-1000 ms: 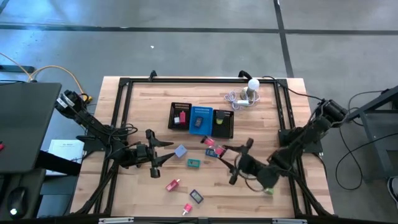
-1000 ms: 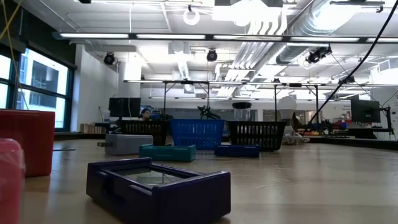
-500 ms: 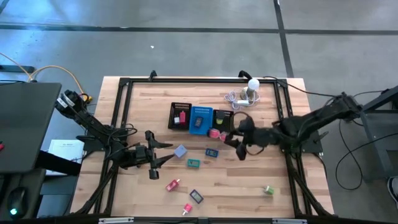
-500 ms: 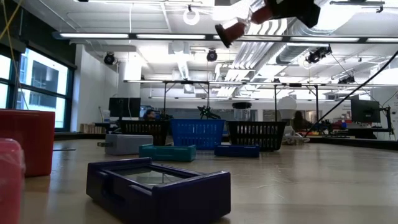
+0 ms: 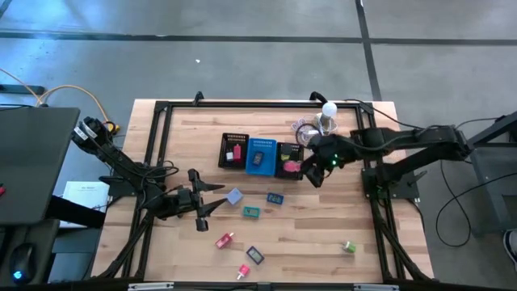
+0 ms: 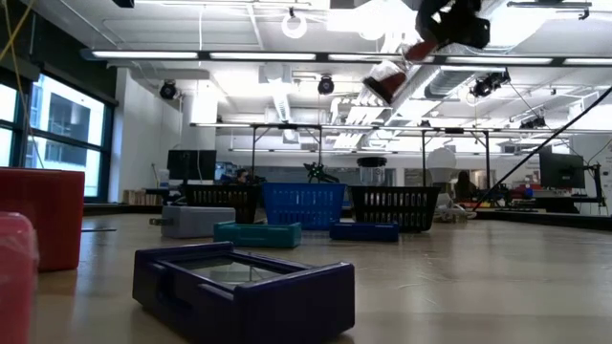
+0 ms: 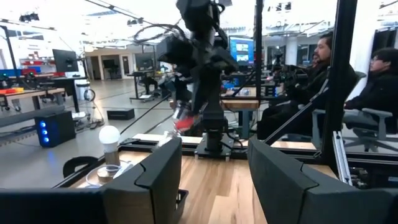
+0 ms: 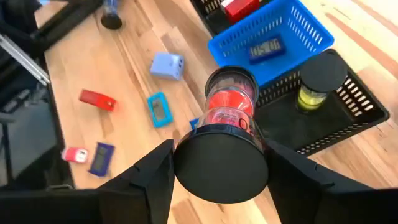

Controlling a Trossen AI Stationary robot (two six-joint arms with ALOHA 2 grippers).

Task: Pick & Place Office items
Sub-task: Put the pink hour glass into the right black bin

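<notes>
Overhead, right gripper (image 8: 214, 163) pinches one red spool (image 8: 229, 106); left gripper (image 5: 202, 204) spread, empty

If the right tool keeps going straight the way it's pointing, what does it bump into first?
Probably the black mesh tray section right of the blue basket. The right tool, shut on the red spool, points down at it, though depth is hard to judge.

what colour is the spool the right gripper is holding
Red inside a clear shell with a black end cap: the spool in the right gripper, best seen in the right wrist view.
</notes>
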